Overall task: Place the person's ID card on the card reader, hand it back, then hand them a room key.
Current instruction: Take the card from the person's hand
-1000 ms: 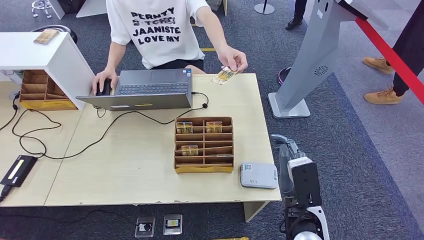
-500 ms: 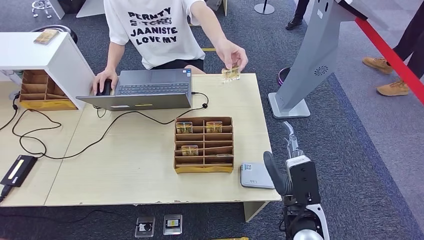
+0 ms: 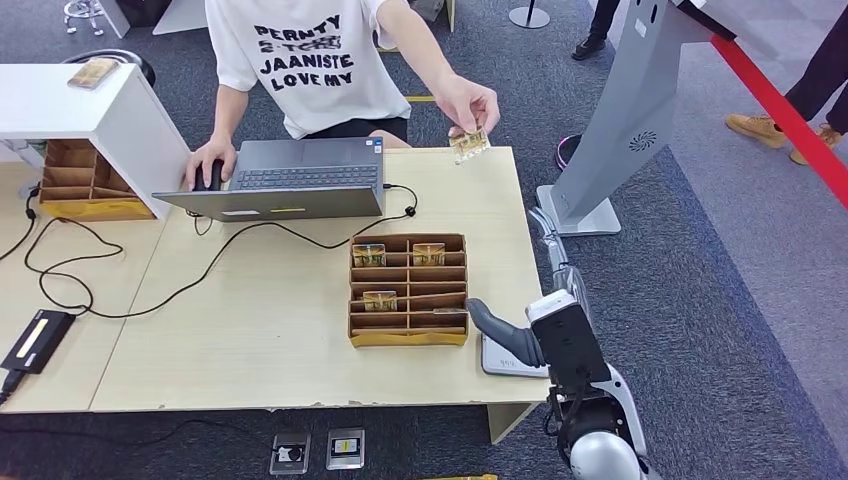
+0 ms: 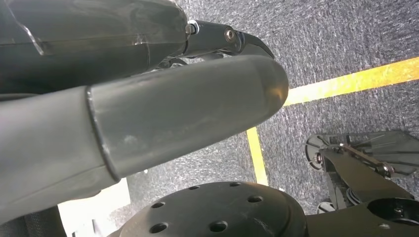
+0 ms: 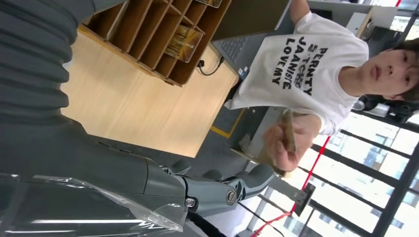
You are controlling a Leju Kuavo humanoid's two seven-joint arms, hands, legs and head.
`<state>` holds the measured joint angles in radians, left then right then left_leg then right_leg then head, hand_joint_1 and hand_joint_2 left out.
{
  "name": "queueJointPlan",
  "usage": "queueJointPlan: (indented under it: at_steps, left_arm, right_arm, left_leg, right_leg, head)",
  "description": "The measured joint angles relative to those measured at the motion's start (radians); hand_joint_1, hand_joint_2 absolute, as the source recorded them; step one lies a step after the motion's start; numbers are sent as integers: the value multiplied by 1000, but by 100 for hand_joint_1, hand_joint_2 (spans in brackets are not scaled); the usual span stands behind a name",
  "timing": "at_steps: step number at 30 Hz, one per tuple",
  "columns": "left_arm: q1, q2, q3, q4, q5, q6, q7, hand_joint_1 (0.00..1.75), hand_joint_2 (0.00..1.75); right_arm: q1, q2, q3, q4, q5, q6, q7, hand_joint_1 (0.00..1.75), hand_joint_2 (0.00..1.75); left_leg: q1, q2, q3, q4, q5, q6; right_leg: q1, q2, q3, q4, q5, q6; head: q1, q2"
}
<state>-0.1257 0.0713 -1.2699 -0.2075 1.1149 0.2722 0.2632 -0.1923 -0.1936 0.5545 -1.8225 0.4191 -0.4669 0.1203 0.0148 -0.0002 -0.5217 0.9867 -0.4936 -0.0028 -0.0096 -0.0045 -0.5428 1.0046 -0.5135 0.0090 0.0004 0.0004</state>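
A person in a white T-shirt holds the ID card (image 3: 468, 143) in the air over the table's far right corner; in the right wrist view the ID card (image 5: 288, 132) is pinched in that person's raised hand. My right hand (image 3: 548, 308) hovers at the table's near right corner, empty, with its thumb spread and its fingers (image 3: 551, 240) pointing toward the person. It covers part of the grey card reader (image 3: 508, 358). A wooden slotted box (image 3: 408, 335) beside the reader holds room key cards (image 3: 379, 300). My left hand (image 4: 173, 108) hangs over the carpet, holding nothing.
An open laptop (image 3: 290, 180) sits at the table's far side under the person's other hand, with cables trailing to a black box (image 3: 38, 340). A white shelf (image 3: 90, 100) stands far left. A grey kiosk stand (image 3: 630, 110) and red tape (image 3: 780, 100) are to the right.
My right hand has swung left from beside the table over the card reader with its thumb spread. The person still holds the ID card in the air.
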Motion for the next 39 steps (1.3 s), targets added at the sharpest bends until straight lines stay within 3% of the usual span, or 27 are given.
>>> queueJointPlan:
  at_steps: [11,28,39]
  left_arm:
    - [-2,0,0,0,-10,-3,0,0,0]
    - [-3,0,0,0,-28,3,-4,0,0]
    - [-3,-1,0,0,-21,7,-4,0,0]
  right_arm:
    - [-146,4,66,26,114,35,44,0,175]
    - [-377,30,182,221,441,-44,72,0,175]
    - [-452,80,228,385,486,-102,45,0,175]
  left_leg:
    - [0,0,0,0,0,0]
    - [0,-1,0,0,0,0]
    - [0,-1,0,0,0,0]
  right_leg:
    - [0,0,0,0,0,0]
    - [0,-1,0,0,0,0]
    - [0,-1,0,0,0,0]
  head:
    - [0,0]
    - [0,0]
    - [0,0]
